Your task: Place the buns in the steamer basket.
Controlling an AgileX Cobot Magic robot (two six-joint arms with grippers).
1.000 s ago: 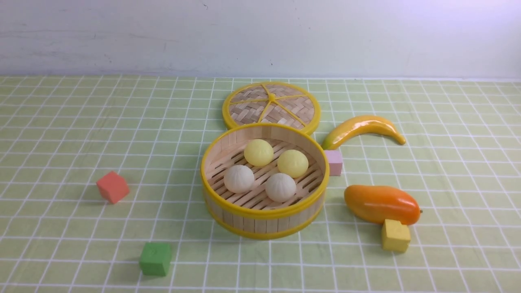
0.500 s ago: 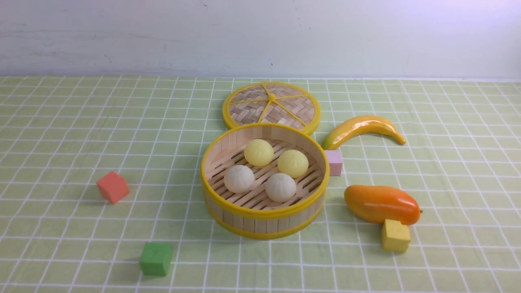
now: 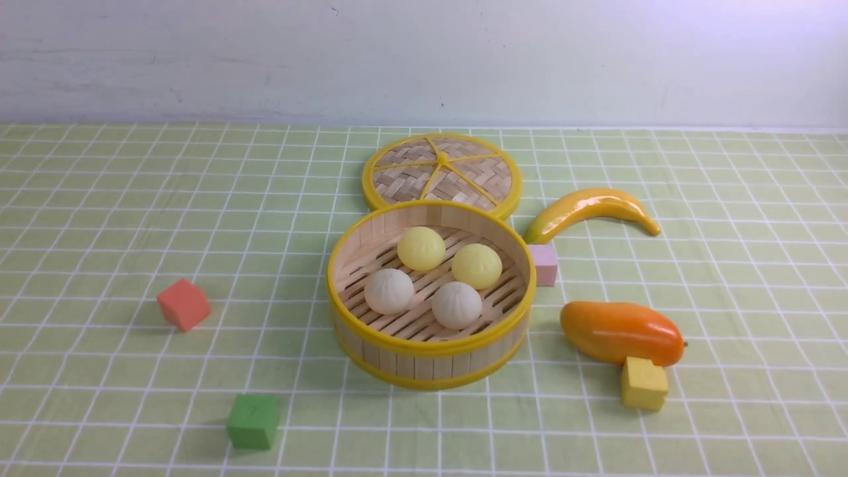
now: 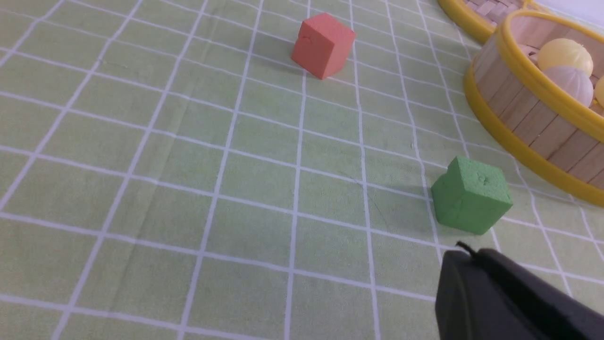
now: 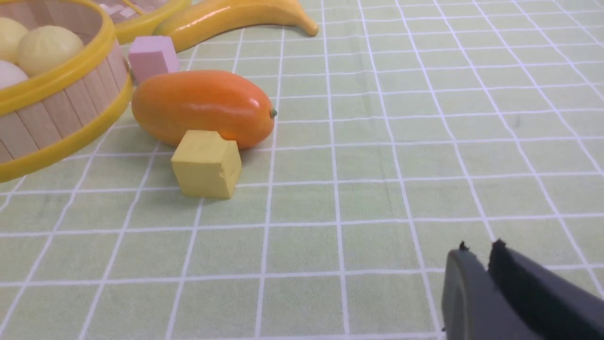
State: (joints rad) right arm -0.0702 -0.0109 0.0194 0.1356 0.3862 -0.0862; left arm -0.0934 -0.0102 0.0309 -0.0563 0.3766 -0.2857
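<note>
The steamer basket (image 3: 430, 348) stands mid-table. On its slatted floor lie two pale yellow buns (image 3: 421, 248) (image 3: 476, 265) and two off-white buns (image 3: 389, 291) (image 3: 456, 305). Neither arm shows in the front view. In the left wrist view my left gripper (image 4: 465, 252) is shut and empty, low over the cloth near the green cube (image 4: 472, 196), with the basket (image 4: 533, 123) beyond it. In the right wrist view my right gripper (image 5: 479, 248) has a narrow gap between its tips and holds nothing. It is well apart from the yellow cube (image 5: 207, 163) and the mango (image 5: 203, 106).
The woven lid (image 3: 442, 173) lies flat behind the basket. A banana (image 3: 589, 209), a pink cube (image 3: 543, 264), the mango (image 3: 621, 331) and the yellow cube (image 3: 643, 383) sit right of the basket. A red cube (image 3: 183, 304) and the green cube (image 3: 253, 421) sit to its left.
</note>
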